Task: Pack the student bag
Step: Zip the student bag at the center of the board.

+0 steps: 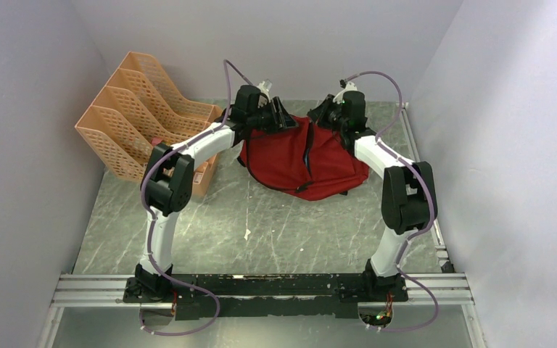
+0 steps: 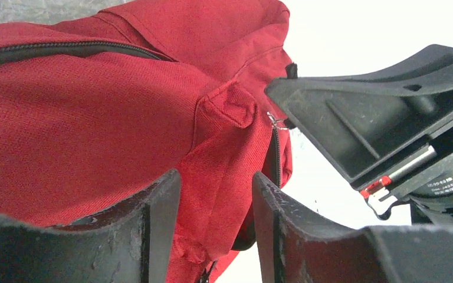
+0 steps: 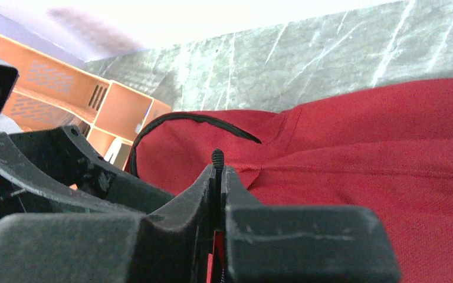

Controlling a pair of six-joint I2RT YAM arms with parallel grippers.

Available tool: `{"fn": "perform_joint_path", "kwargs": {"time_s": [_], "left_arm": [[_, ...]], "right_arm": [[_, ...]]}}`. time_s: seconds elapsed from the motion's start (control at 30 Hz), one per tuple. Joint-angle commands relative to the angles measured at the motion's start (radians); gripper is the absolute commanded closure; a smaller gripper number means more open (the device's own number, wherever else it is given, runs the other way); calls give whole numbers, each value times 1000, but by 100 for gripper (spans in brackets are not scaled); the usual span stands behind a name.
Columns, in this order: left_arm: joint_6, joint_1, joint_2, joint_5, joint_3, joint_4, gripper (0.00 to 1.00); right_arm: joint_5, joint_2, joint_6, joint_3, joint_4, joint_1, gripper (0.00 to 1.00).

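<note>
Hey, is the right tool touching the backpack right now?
Touching. The right wrist view shows the right tool closed on a black cord tip of the backpack, with the cord poking up from between the shut jaws.

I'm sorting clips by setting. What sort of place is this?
Probably a robot lab test cell: plain pale walls box in a grey marbled table, two robot arms stand on an aluminium rail at its near edge, with a red student bag and orange file racks as props.
</note>
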Motion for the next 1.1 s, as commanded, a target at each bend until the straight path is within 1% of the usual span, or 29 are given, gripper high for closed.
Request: {"fn": "perform_joint_path", "kwargs": {"time_s": [0.0, 0.1, 0.23, 0.27, 0.37, 0.67, 0.73, 0.87, 1.07], "left_arm": [[18, -5, -8, 33, -13, 10, 48], [24, -6, -5, 38, -10, 4, 48], [22, -5, -3, 47, -13, 8, 49], [22, -5, -3, 49, -15, 10, 49], [22, -5, -3, 52, -19, 13, 50], [16, -3, 3, 41, -6, 1, 48], [-8, -3, -2, 13, -1, -1, 46], [-112, -4, -17, -61, 8, 6, 42], [-217, -8, 7, -186, 114, -131, 38]], "right_arm": [[-23, 23, -7, 65, 26, -21, 90], [-38, 36, 2, 81, 26, -26, 84], [-49, 42, 6, 94, 24, -29, 83], [-50, 42, 6, 94, 25, -29, 85], [-57, 42, 2, 97, 20, -30, 100], [-59, 15, -1, 64, 8, -31, 100], [-65, -3, 5, 45, 4, -31, 100], [-84, -62, 28, -37, 40, -30, 100], [-100, -116, 16, -122, 79, -29, 100]]}}
